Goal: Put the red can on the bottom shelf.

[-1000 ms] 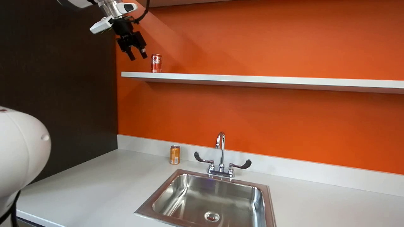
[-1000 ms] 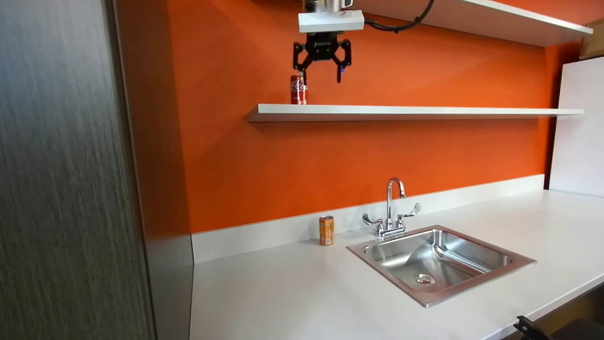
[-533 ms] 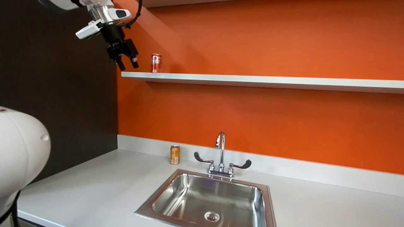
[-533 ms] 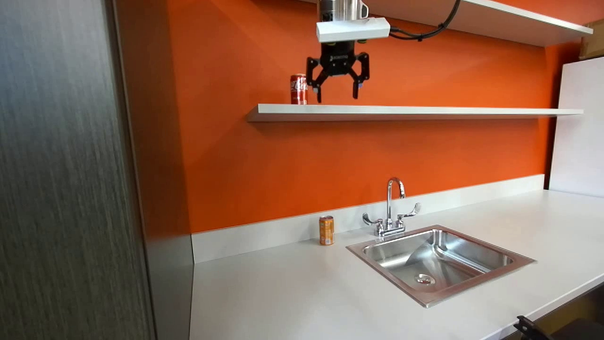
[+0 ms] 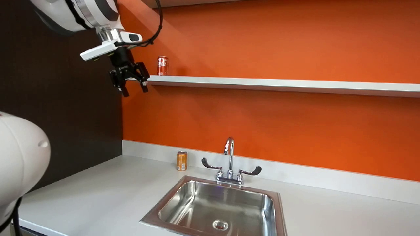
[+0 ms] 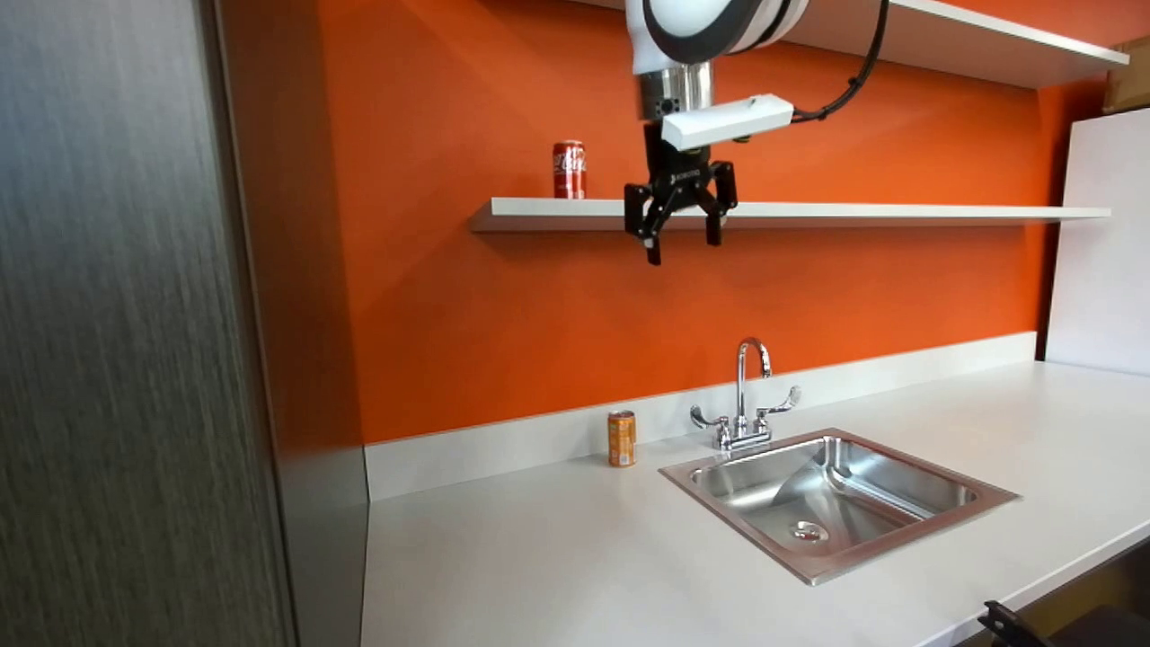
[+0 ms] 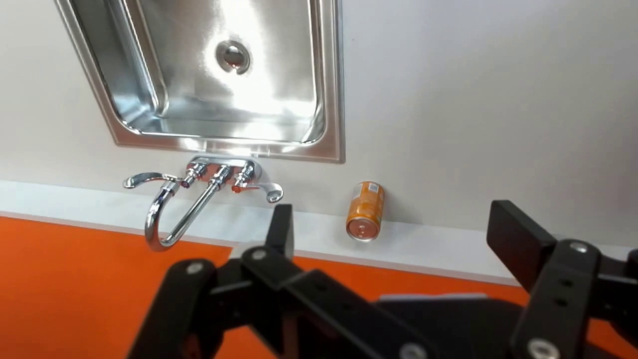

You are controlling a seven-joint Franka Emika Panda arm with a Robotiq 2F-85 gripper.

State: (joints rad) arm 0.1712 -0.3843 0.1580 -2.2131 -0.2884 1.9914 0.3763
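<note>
Because red can (image 6: 570, 171) already stands upright on bottom shelf (image 5: 282, 83), near one end, job looks done. My claw (image 6: 684, 247) spread wide, gripping nothing, in front of shelf. Risk: if I lift carelessly, could clip shelf edge, jolt can over.

Kitchenette-type spot: steel sink (image 6: 813, 568) set in pale bench (image 6: 539, 539), two-handled faucet (image 6: 741, 395) behind, bottom shelf (image 6: 898, 212) along orange wall (image 6: 494, 332); home or office unclear.
</note>
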